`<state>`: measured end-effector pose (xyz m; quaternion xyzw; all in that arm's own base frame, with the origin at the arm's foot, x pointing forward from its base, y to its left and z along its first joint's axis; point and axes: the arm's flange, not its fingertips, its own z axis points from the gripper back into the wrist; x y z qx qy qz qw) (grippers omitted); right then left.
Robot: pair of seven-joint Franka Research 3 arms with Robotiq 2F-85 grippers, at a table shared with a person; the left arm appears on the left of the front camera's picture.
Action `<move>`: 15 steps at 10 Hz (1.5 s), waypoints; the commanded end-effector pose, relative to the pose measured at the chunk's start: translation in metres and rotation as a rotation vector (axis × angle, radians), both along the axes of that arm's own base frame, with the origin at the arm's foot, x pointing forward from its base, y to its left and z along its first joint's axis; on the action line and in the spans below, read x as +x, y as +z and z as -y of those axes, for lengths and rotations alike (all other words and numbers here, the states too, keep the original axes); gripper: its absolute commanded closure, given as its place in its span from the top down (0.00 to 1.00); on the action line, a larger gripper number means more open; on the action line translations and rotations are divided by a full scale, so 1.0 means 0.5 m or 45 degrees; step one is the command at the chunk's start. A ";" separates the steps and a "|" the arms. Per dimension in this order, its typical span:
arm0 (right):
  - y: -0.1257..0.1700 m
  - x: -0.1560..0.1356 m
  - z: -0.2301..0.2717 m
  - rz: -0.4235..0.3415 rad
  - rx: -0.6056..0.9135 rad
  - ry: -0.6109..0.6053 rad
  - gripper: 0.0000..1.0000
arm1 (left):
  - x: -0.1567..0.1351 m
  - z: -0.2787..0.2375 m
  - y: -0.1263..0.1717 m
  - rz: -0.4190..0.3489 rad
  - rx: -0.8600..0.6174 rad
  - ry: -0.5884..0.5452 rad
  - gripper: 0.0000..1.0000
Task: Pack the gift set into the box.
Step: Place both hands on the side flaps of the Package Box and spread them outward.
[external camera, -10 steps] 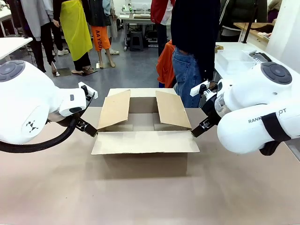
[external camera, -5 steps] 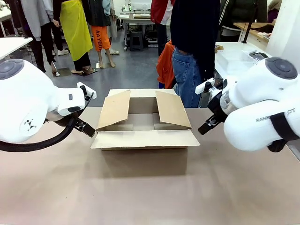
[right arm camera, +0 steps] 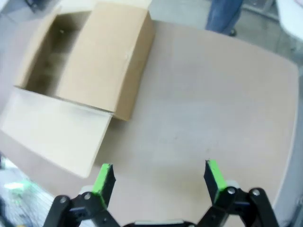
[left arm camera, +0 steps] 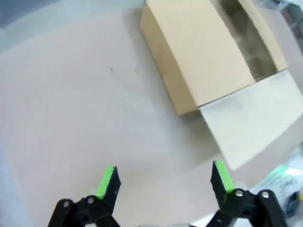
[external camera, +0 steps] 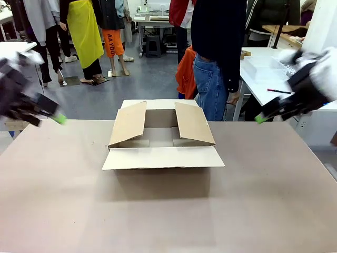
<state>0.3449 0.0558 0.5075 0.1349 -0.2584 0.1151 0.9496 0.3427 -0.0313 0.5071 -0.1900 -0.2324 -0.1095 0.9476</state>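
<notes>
Box is sitting at the middle of the surface, its near flap lying flat toward the robot, its side flaps slanting over the opening, and its interior showing bare cardboard where visible. Left gripper is hovering well to the box's left, fingers apart, gripping nothing. Right gripper is hovering well to the box's right, fingers likewise apart and empty. Beyond the box a person is standing. Judgement: the box is standing ready, and packing of the gift set is not yet begun.
</notes>
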 end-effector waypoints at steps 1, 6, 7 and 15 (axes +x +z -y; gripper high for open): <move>0.033 -0.103 0.154 0.033 0.546 -0.239 1.00 | -0.092 -0.169 0.007 0.028 -0.448 0.208 1.00; -0.098 -0.167 0.459 0.088 1.075 -0.729 1.00 | -0.149 -0.478 -0.186 0.085 -1.278 0.916 1.00; 0.021 -0.166 0.461 0.037 1.032 -0.444 1.00 | -0.169 -0.496 -0.088 -0.023 -0.992 0.546 1.00; 0.057 -0.044 0.167 0.053 0.521 -0.150 1.00 | -0.037 -0.214 0.022 -0.104 -0.418 0.326 1.00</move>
